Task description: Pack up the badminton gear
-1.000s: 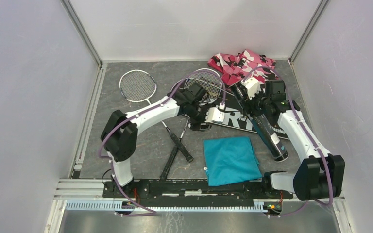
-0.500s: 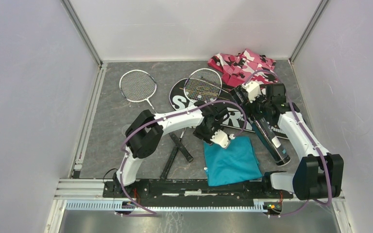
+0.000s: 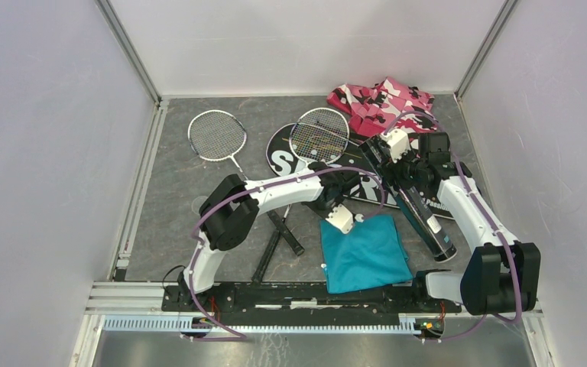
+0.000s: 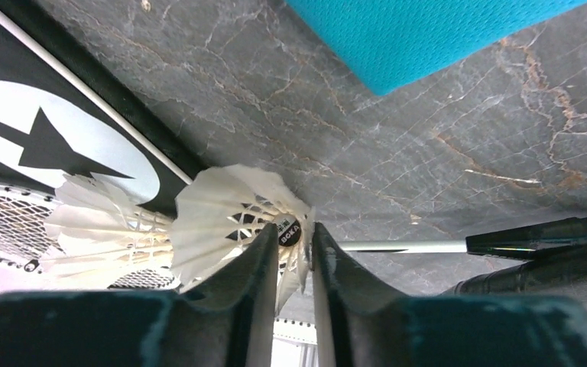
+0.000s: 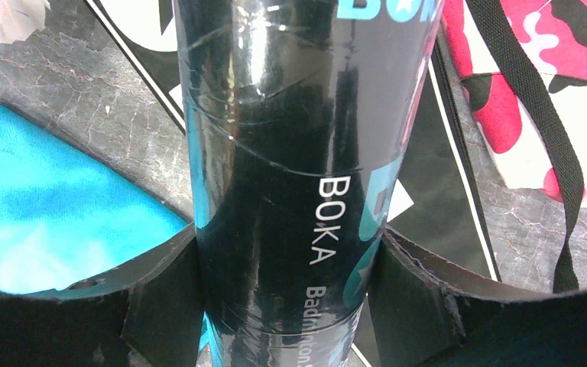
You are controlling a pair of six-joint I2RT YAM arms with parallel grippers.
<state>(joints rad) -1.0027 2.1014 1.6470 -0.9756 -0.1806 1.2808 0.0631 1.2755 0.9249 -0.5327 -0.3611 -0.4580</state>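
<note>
Evidently the left gripper (image 4: 294, 238) has its fingers drawn narrow on the feather rim of a shuttlecock (image 4: 229, 214). It pinches it between the bag (image 4: 8, 61) and the teal cloth (image 4: 428, 30), with a second shuttlecock (image 4: 92, 222) just behind. The right gripper (image 5: 287, 264) clamps the black tube (image 5: 290, 153) over the bag, probably to steady it so the shuttlecock can be slid inside.

Tube (image 3: 426, 222) right of cloth (image 3: 363, 252), perhaps on bag (image 3: 283, 162)
</note>
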